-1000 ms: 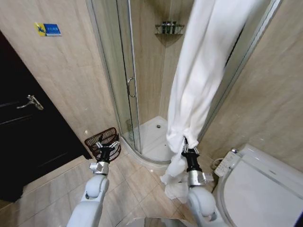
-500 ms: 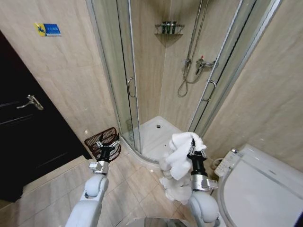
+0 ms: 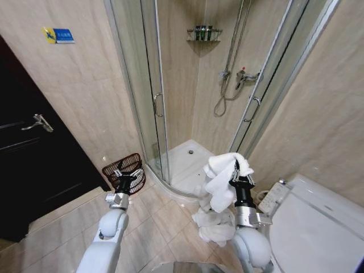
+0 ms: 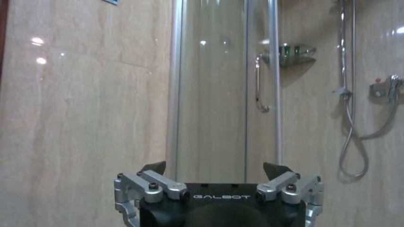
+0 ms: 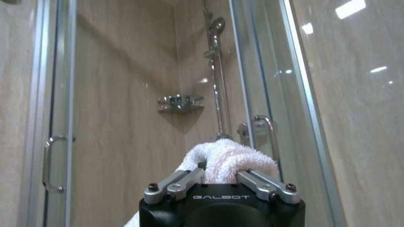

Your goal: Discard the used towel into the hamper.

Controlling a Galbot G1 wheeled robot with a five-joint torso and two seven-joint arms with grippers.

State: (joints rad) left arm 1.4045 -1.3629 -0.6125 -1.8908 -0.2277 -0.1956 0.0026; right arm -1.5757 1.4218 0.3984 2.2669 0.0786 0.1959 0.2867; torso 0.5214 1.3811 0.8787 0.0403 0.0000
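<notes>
The white towel (image 3: 219, 183) hangs bunched over my right gripper (image 3: 236, 170), which is shut on it; its lower folds trail down to the floor by the shower's corner. From the right wrist camera, the towel (image 5: 228, 159) bulges between the closed fingers of the right gripper (image 5: 222, 176). The hamper (image 3: 115, 168), a small dark red-brown slatted basket, stands on the floor against the wall at the left. My left gripper (image 3: 127, 178) is held up open just in front of the hamper, nothing between its fingers; in its own wrist view the left gripper (image 4: 215, 174) faces the shower glass.
A curved glass shower enclosure (image 3: 149, 96) with a raised white tray (image 3: 181, 170) stands straight ahead. A toilet (image 3: 318, 227) takes up the lower right. A dark door (image 3: 28, 165) is at the left. Tiled floor (image 3: 159, 222) lies between my arms.
The towel, hanging tall from above a second ago, has come down into a bundle on my right gripper, which has shifted slightly right. The left arm stayed still.
</notes>
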